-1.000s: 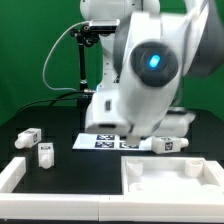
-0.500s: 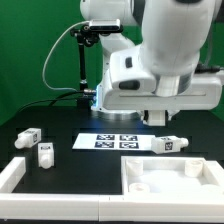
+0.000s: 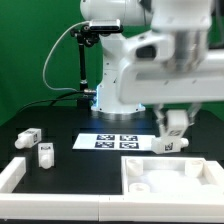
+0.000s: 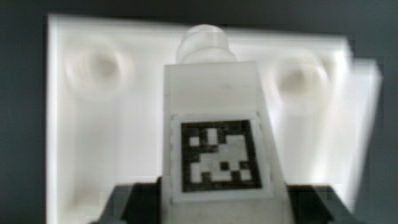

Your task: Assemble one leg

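My gripper (image 3: pixel 174 127) is shut on a white leg (image 3: pixel 168 143) with a black-and-white tag. It holds the leg tilted near upright, just past the right end of the marker board (image 3: pixel 110 141) in the exterior view. In the wrist view the same leg (image 4: pixel 221 120) stands between the dark fingers (image 4: pixel 135 206) of the gripper (image 4: pixel 222 206). Its rounded tip points at the white tabletop (image 4: pixel 89 110) beyond. The tabletop (image 3: pixel 185 184) lies at the front right in the exterior view. Two more legs (image 3: pixel 28 137) (image 3: pixel 45 152) lie at the left.
A white raised frame piece (image 3: pixel 14 176) lies at the front left of the black table. The robot's base and a black stand with a cable (image 3: pixel 82 60) are at the back, before a green backdrop.
The arm has swung to the exterior view's right and the gripper has risen with the leg it holds. That leg was already held before and now stands tilted in the fingers.
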You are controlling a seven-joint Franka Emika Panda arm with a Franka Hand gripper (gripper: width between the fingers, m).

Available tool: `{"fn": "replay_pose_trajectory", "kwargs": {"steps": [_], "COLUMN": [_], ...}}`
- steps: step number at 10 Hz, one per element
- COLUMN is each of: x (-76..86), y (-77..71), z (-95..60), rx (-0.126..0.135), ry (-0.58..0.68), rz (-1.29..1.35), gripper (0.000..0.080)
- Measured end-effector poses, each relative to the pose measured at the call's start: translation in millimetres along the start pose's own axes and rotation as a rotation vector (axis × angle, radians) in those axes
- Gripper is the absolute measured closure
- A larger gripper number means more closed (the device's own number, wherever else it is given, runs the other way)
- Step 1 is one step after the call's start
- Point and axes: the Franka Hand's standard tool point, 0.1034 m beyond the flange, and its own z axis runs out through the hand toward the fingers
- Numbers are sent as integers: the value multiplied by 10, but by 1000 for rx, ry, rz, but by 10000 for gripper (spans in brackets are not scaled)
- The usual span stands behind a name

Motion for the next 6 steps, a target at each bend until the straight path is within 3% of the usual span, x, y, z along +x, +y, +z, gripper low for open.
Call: {"fn": "replay_pose_trajectory", "kwargs": {"steps": [1, 2, 4, 6], "x": [259, 448, 379, 428], "y": [-56, -66, -54, -14], "z": [-180, -261, -198, -217], "rx": [-1, -13, -31, -48], "ry": [97, 231, 385, 516], "rz": [-5, -22, -26, -28], "gripper": [514, 514, 514, 514]}}
